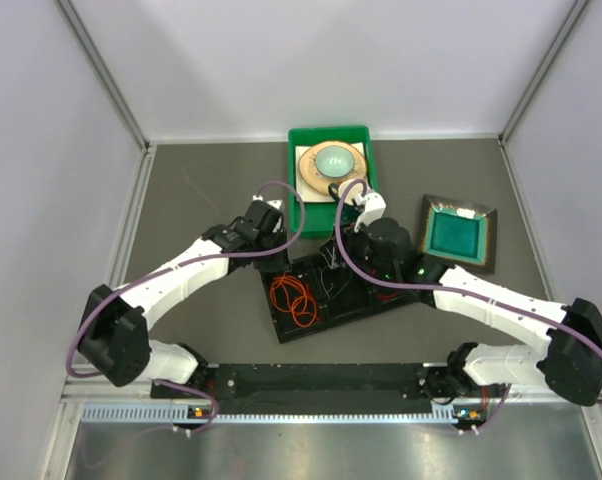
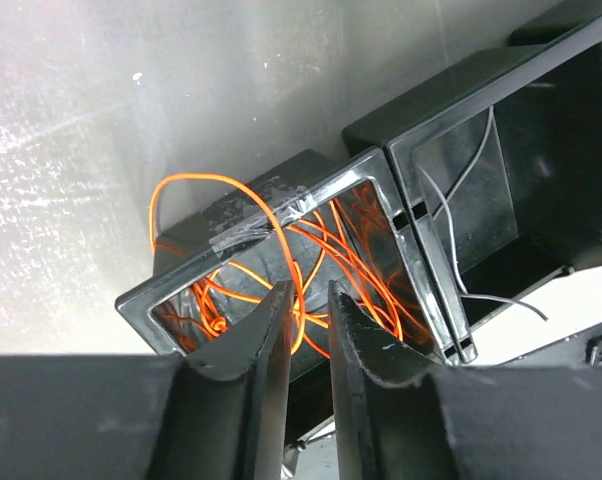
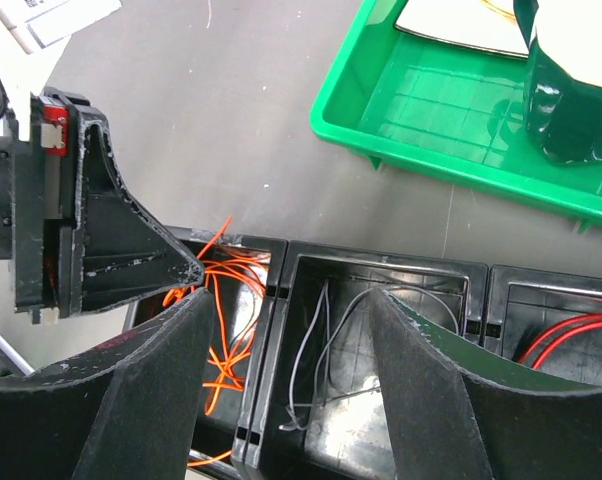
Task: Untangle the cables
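Left claw (image 2: pixel 307 335) hangs narrowly parted over the orange cable (image 2: pixel 326 240) heaped in its black tray (image 2: pixel 416 262) compartment; right claw (image 3: pixel 296 385) gapes above the grey cable (image 3: pixel 311 345) next door. Seems mid-sorting; next, pinch one orange loop and lift gently.

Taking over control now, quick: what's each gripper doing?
Left gripper: jaws slightly open, nothing visibly held.
Right gripper: jaws wide open, empty.

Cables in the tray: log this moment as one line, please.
left gripper: jaws nearly closed over orange cable, grip unclear | right gripper: open above grey cable | red cable: lying in end compartment
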You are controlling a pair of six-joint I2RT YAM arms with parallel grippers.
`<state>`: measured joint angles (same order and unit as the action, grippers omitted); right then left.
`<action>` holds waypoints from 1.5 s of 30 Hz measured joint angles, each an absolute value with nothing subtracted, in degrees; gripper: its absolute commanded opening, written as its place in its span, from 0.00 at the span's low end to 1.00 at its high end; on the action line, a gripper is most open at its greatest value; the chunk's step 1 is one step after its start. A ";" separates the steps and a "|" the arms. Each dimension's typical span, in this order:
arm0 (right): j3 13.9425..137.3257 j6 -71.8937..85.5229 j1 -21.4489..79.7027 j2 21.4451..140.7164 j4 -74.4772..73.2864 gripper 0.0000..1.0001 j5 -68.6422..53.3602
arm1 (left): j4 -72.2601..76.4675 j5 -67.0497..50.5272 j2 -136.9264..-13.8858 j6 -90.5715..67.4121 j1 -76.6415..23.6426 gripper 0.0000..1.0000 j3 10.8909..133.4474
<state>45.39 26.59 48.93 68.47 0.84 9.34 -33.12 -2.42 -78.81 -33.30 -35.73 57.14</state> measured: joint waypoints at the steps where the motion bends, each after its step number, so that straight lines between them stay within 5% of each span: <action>1: 45.39 26.59 48.93 68.47 0.86 0.64 9.32 | -33.26 -2.13 -78.89 -33.23 -35.83 0.12 57.14; 3: 45.39 26.59 48.93 68.47 0.89 0.64 9.32 | -33.41 -1.72 -79.05 -33.34 -35.94 0.00 57.14; 14: 45.39 26.59 48.93 68.47 0.93 0.64 9.30 | -34.83 0.49 -75.92 -32.71 -36.10 0.00 57.14; 28: 45.36 26.61 48.93 68.77 1.30 0.63 9.04 | -31.79 -12.21 -61.04 -32.12 -36.16 0.00 47.09; 45: 44.62 27.11 48.88 69.19 2.09 0.59 8.25 | -26.55 -15.33 -69.82 -32.25 -39.05 0.00 39.18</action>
<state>44.62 27.11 48.88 69.19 2.09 8.25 -26.55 -15.33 -69.82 -32.25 -39.05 39.18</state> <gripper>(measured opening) 0.591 0.010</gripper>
